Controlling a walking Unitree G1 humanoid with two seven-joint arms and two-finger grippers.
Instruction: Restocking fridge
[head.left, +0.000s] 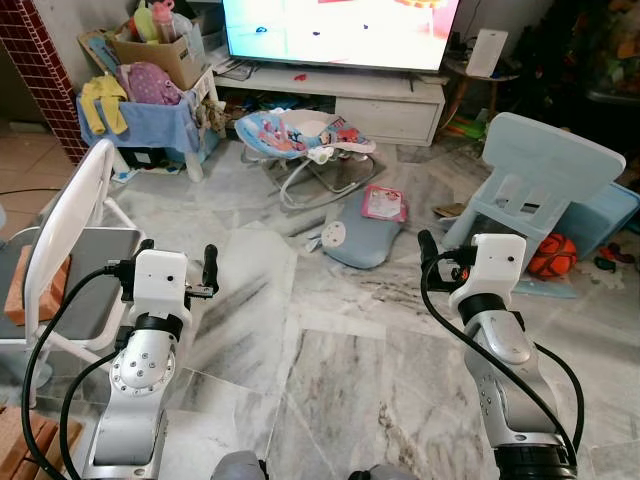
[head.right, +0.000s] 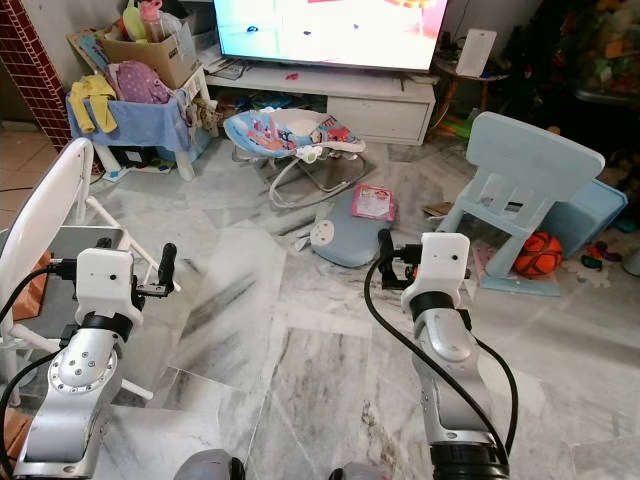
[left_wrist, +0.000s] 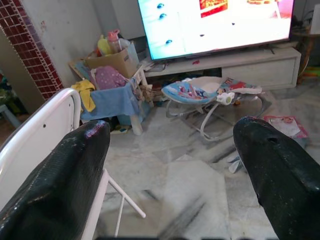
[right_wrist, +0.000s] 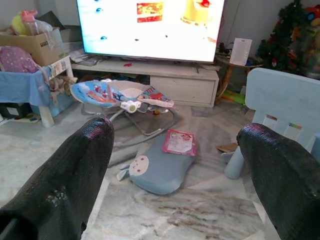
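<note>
Across the far side of the room a lit television (head.left: 340, 30) stands on a low white cabinet (head.left: 350, 100), and the marble floor (head.left: 330, 350) in front of it is strewn with children's things, so this is a living room, with no fridge and no groceries to be seen. Judging by that, the restocking has not really begun: nothing is carried, and the robot seems to be on its way to find either the goods or the fridge. On the left near side is a white folding chair (head.left: 75, 220); on the right a pale blue child's chair (head.left: 540, 180) with an orange ball (head.left: 552, 255) beside it. Farther off lie a baby bouncer (head.left: 305, 140) and a blue cushion (head.left: 360, 235). Both arms are raised before the body: the left gripper (left_wrist: 170, 165) has its fingers spread wide and empty, and the right gripper (right_wrist: 175, 165) likewise, grasping nothing.
</note>
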